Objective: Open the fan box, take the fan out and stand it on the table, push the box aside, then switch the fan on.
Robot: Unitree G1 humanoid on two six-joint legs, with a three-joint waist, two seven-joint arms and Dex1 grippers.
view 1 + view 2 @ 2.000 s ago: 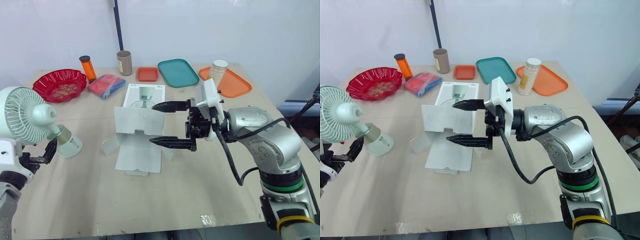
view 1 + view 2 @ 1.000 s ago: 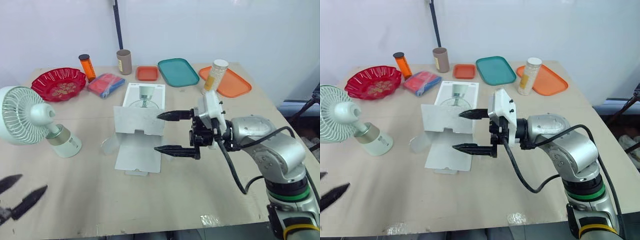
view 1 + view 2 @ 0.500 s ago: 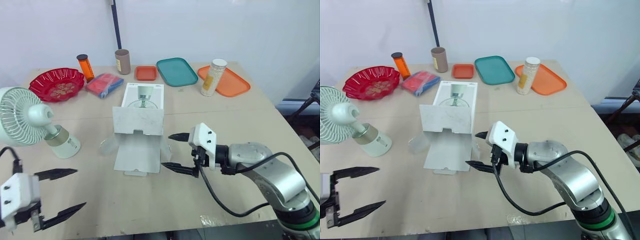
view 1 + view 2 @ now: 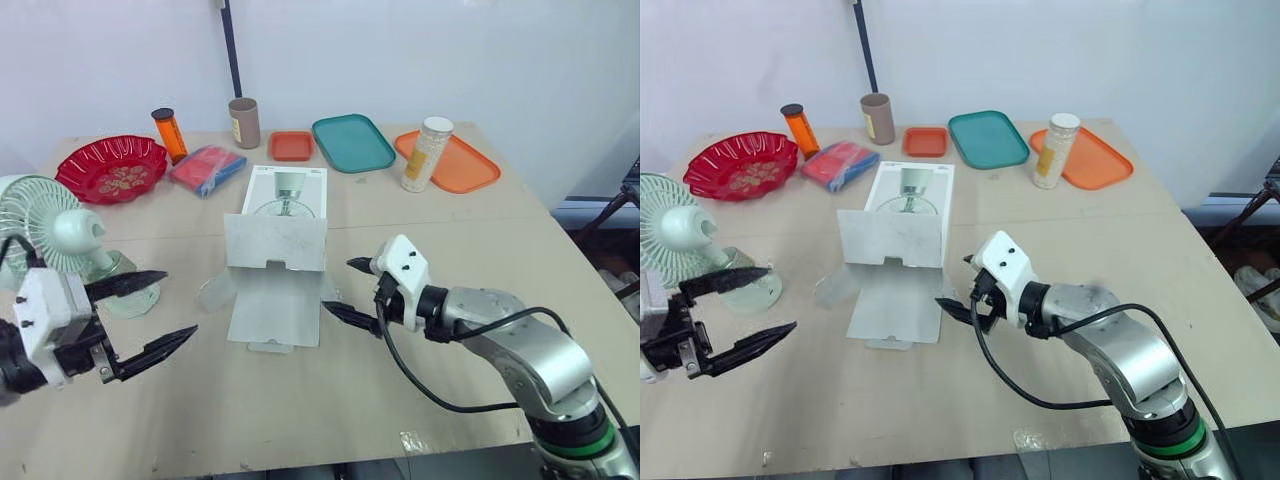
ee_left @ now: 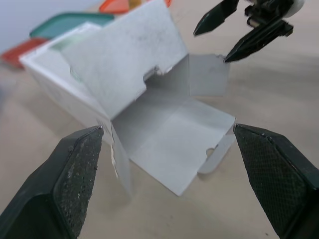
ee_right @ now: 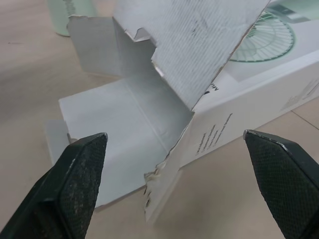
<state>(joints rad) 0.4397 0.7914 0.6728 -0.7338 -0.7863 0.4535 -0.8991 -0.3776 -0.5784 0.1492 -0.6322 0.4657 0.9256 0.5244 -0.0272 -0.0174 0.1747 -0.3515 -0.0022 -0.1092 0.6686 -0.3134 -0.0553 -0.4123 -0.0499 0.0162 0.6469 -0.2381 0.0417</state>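
Observation:
The white fan box (image 4: pixel 285 212) lies mid-table with its near end open, its bottom flap flat on the wood. A pale green fan (image 4: pixel 55 238) stands upright at the left. My left gripper (image 4: pixel 180 303) hovers open just in front of the fan's base, pointing toward the box. My right gripper (image 4: pixel 336 285) is open, low at the box's right front corner beside the side flap. The left wrist view looks into the empty open box (image 5: pixel 149 114), with the right gripper (image 5: pixel 234 27) beyond. The torn lid flap (image 6: pixel 199 55) is near in the right wrist view.
Along the back edge stand a red bowl (image 4: pixel 108 168), an orange bottle (image 4: pixel 166 134), a brown cup (image 4: pixel 242 122), a blue and red packet (image 4: pixel 208 169), a small orange tray (image 4: pixel 294 146), a teal tray (image 4: pixel 354 143) and an orange tray (image 4: pixel 470 168) with a jar (image 4: pixel 424 153).
My left gripper let go of the fan's base, dropped low, then rose open toward the fan and box. My right gripper sank from above the box to its right front corner.

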